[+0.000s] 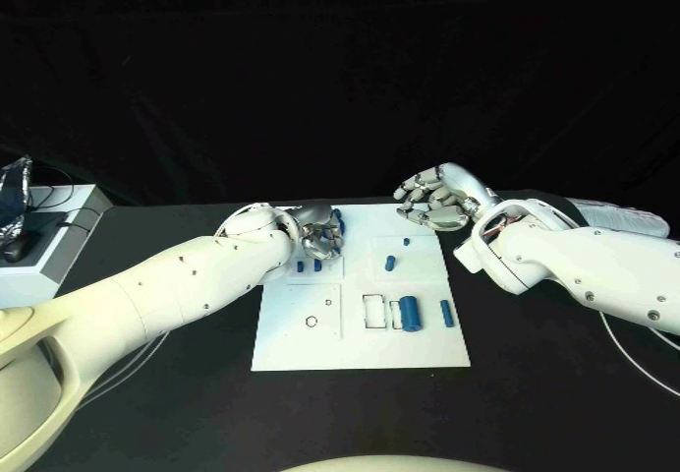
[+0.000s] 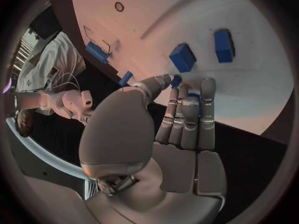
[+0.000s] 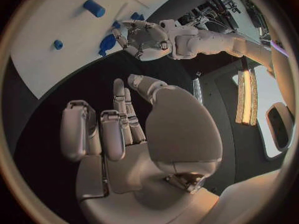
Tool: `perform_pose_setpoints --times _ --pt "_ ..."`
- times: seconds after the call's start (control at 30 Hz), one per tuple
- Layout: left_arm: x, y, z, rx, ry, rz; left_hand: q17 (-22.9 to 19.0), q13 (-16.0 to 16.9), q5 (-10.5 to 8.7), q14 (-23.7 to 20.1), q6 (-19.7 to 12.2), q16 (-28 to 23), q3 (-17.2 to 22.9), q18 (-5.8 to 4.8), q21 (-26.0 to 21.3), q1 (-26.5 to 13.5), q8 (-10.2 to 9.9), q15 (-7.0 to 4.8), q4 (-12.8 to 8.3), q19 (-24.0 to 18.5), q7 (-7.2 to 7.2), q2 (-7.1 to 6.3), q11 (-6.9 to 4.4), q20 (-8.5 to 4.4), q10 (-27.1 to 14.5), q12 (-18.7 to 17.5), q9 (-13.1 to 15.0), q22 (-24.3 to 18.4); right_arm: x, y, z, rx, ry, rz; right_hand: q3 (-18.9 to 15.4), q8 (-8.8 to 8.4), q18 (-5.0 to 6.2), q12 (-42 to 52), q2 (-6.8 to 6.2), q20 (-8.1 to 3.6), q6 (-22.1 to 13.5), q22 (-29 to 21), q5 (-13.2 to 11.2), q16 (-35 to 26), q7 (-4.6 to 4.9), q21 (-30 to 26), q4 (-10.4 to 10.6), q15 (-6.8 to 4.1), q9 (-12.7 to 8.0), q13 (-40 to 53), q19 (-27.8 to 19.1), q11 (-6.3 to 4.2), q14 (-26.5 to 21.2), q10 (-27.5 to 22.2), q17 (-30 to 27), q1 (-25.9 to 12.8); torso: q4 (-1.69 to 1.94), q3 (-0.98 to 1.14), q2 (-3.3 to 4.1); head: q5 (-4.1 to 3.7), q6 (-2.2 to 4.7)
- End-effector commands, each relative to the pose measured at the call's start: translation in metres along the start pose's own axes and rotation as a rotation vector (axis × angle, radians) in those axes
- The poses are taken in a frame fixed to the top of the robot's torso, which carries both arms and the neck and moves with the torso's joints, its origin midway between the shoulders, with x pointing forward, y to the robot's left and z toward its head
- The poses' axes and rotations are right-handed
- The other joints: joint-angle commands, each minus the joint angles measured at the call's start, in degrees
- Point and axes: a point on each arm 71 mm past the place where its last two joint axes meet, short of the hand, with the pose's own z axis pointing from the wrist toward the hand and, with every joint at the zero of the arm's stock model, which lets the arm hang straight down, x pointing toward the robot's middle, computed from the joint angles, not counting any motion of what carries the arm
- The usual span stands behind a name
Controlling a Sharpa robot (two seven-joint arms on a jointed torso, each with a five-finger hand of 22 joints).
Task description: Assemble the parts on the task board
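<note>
White rectangular task board (image 1: 305, 344) is lying flat at the middle of the black worktop (image 1: 538, 393), carrying several small blue plastic parts: a thick blue cylinder (image 1: 411, 313) is lying near the board's right side, a thinner blue pin (image 1: 446, 313) sitting just beside it toward the right edge, a short blue block (image 1: 390, 263) sitting further back, and a tiny blue peg (image 1: 407, 241) behind that. The left hand (image 1: 320, 236) is hovering over the board's back left corner, fingers curled down toward the blue pieces there; in the left wrist view the fingers (image 2: 187, 114) are lying close together over a blue piece, but whether they are gripping it cannot be told. Two blue blocks (image 2: 182, 57) are showing beyond those fingers on the white plate. The right hand (image 1: 436, 200) is raised off the board's back right corner, slanting downward, fingers loosely curled and apart, holding nothing; the right wrist view is showing its fingers (image 3: 115, 129) over bare dark worktop beside the board edge. A grey box with cables (image 1: 50, 236) is sitting at the far left of the worktop.
</note>
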Motion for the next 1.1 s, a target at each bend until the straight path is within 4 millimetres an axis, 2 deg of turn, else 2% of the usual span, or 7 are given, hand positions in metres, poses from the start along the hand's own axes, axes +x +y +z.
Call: perform_pose_setpoints --times 0.03,0.67,0.8,1.1 --pt "0.0004 -0.0015 0.0007 0.002 0.009 0.006 -0.1 -0.1 0.05 0.3 0.3 0.2 0.4 0.06 0.3 0.5 0.0 0.00 0.0 0.3 -0.13 0.09 0.04 0.14 0.2 -0.3 -0.1 0.1 0.0000 0.0022 0.0001 -0.019 0.000 -0.004 0.0 -0.23 -0.09 -0.2 -0.28 0.42 0.0 9.2 0.1 -0.1 0.31 -0.3 0.4 0.36 0.1 0.0 2.0 0.23 3.6 -0.1 3.7 0.0 -0.01 0.04 0.03 0.00 0.02" --pt "0.0023 -0.0027 0.0032 -0.002 0.022 0.002 0.9 -0.1 -0.11 0.7 0.7 1.2 1.3 -0.16 2.0 0.9 0.1 -0.04 -0.1 0.8 -0.18 0.74 -0.04 0.11 0.9 -0.5 -0.1 1.7 -0.0007 0.0037 -0.0001 -0.022 -0.001 -0.003 0.0 -0.23 -0.11 -0.4 -0.25 0.45 0.0 9.2 0.1 -0.1 0.32 -0.2 0.4 0.39 0.1 -0.3 2.0 0.25 3.6 0.0 3.7 0.0 0.03 0.08 0.05 -0.19 -0.11" --pt "0.0025 -0.0021 0.0035 -0.005 0.023 0.002 2.4 -0.1 -0.16 1.7 1.2 2.3 2.0 -0.47 3.9 1.3 0.2 -0.20 -0.3 1.7 -0.23 1.28 -0.21 -0.01 1.9 -0.4 0.0 3.5 -0.0009 0.0040 0.0000 -0.023 -0.001 -0.003 0.0 -0.23 -0.11 -0.4 -0.25 0.45 0.0 9.2 0.1 -0.1 0.32 -0.2 0.4 0.39 0.1 -0.3 2.0 0.25 3.6 0.0 3.7 0.0 0.03 0.10 0.09 -0.14 -0.21" --pt "0.0028 -0.0010 0.0042 -0.012 0.023 0.002 2.8 0.0 -0.31 2.2 1.9 3.1 3.0 -0.65 5.8 2.3 0.3 -0.49 -1.2 2.2 -0.34 2.07 -0.53 -0.31 3.2 -0.4 0.0 5.2 -0.0012 0.0041 0.0000 -0.023 -0.001 -0.003 -0.1 -0.23 -0.10 -0.4 -0.24 0.46 0.0 9.2 0.1 -0.1 0.33 -0.3 0.4 0.39 0.1 -0.3 2.0 0.25 3.6 0.1 3.6 -0.1 0.00 0.09 0.11 -0.21 -0.26"
